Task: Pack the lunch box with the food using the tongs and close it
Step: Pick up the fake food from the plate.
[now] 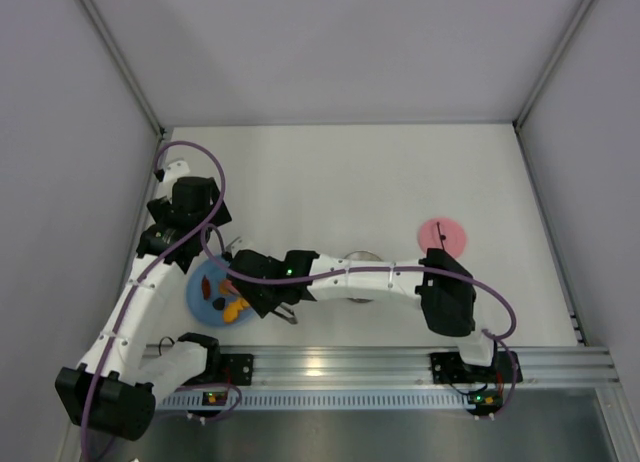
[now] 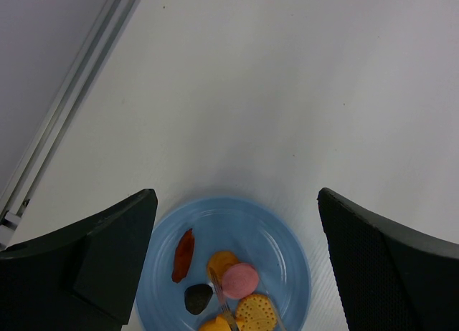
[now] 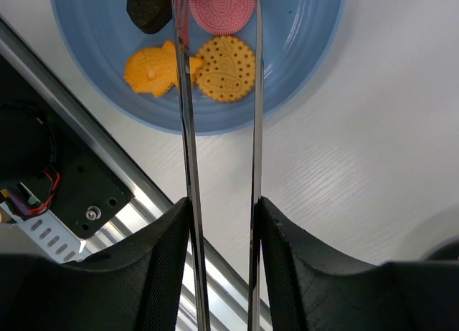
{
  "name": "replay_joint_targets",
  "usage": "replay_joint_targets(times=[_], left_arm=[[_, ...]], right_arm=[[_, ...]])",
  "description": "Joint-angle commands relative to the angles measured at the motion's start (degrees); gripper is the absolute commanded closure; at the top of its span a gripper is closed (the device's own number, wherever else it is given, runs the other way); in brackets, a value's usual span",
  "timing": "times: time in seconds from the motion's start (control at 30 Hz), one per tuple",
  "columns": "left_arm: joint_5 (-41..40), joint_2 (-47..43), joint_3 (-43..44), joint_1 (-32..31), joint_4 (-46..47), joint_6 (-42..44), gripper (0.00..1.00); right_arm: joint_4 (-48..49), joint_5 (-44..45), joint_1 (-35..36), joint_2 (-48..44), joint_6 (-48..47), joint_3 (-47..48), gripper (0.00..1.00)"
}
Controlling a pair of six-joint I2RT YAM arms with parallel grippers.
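Note:
My right gripper (image 3: 224, 209) is shut on the tongs (image 3: 188, 130), pressing both thin silver arms from outside. The tong tips reach over the blue plate (image 3: 301, 51) and lie on either side of a pink round piece (image 3: 222, 7). The rest of the food lies around it: a yellow dotted biscuit (image 3: 225, 69), an orange piece (image 3: 154, 69), a black lump (image 3: 148, 8) and a dark red strip (image 2: 183, 254). My left gripper (image 2: 235, 198) hangs open above the plate's far side, holding nothing. The steel lunch box (image 1: 362, 257) is mostly hidden behind my right arm. Its pink lid (image 1: 441, 234) lies flat to the right.
The aluminium rail (image 1: 380, 362) with the arm bases runs along the near table edge, close to the plate. Grey walls close in the table on the left, back and right. White tabletop stretches behind the plate and bowl.

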Motion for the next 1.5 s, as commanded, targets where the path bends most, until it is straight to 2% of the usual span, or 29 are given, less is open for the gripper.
replay_joint_targets(times=[0.0,0.4,0.67,1.47], left_arm=[[0.31,0.08,2.16,0.23,0.93,-0.14,0.01],[0.4,0.08,2.16,0.32,0.93,-0.23,0.01],[0.49,-0.01,2.07,0.32,0.92,-0.23,0.01],[0.75,-0.28,2.16,0.75,1.01,-0.32,0.01]], right_arm=[[1.58,-0.08,-0.11,-3.22,-1.02,-0.51,0.59],[1.23,0.71,0.16,-4.54,-1.02,-0.78,0.62],[-0.18,1.15,0.16,-4.45,-1.46,0.19,0.53],[-1.76,1.15,1.3,-5.51,-1.37,-1.31,0.52]])
